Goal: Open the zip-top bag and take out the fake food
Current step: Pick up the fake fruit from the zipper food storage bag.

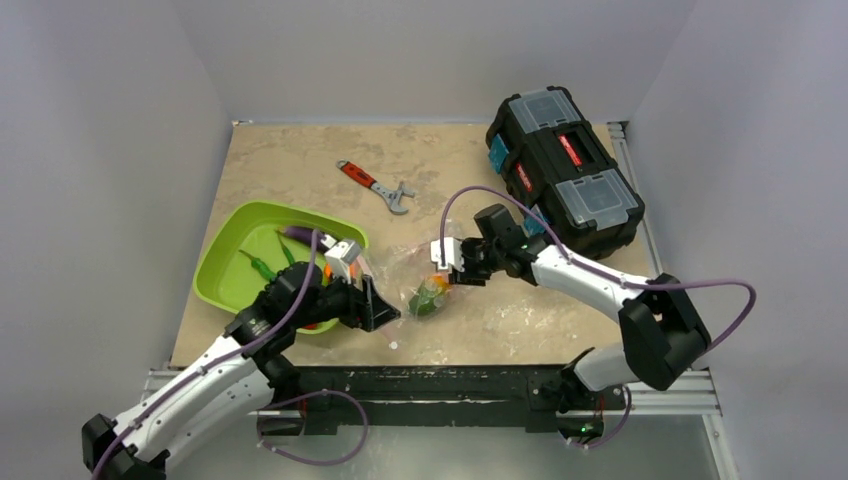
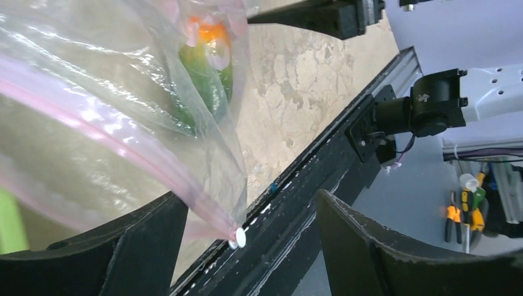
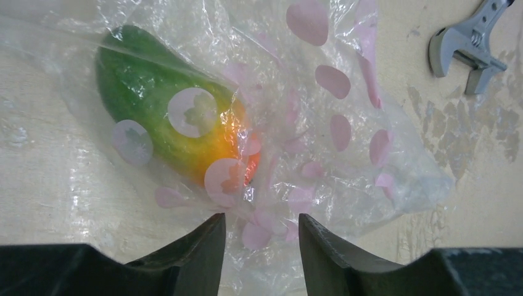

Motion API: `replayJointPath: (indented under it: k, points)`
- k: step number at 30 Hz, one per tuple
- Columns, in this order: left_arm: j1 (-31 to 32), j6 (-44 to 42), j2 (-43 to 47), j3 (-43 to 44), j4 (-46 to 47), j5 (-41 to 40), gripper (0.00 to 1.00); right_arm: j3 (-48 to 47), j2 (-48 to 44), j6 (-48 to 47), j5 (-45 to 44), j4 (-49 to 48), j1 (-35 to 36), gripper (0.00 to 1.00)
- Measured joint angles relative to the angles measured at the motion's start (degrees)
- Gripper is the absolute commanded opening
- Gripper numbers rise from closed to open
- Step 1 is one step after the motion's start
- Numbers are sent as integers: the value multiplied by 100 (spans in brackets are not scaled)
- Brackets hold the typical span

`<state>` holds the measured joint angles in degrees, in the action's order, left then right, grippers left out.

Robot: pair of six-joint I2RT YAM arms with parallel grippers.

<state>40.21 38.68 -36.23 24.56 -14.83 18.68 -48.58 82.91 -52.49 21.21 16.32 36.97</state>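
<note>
Between left gripper and right gripper, zip-top bag, fake food apparently inside

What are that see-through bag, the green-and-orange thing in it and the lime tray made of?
The clear spotted bag: thin glossy plastic film, judging by its crinkles and glare. The green-to-orange toy food inside: probably smooth moulded plastic, with a soft sheen. The lime-green tray: seemingly rigid plastic, uniformly coloured, fairly matt.
</note>
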Motion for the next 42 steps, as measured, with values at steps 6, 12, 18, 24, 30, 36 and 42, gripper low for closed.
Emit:
replayJointPath:
  k: [6,12,18,24,30,36,42]
  points:
    - [0,-295,160,820,-1600,-658,75,7,-437,-251,529,295,-83,58]
    - [0,-404,385,1209,-2800,-1141,75,9,-649,-472,911,586,-181,60]
    - [0,-535,706,1716,-3587,-1716,68,9,-651,-645,1228,866,-216,60]
    - [0,-535,297,1729,-3805,-1928,45,7,-649,-748,1399,1038,-216,59]
    - [0,-553,-192,1488,-3324,-1631,38,7,-535,-750,1449,1043,-205,57]
    - [2,-723,-1303,1462,-2553,-1447,35,7,-289,-623,1141,835,33,56]
    - [0,-850,-1969,1342,-1882,-1445,35,7,-4,-450,518,326,492,56]
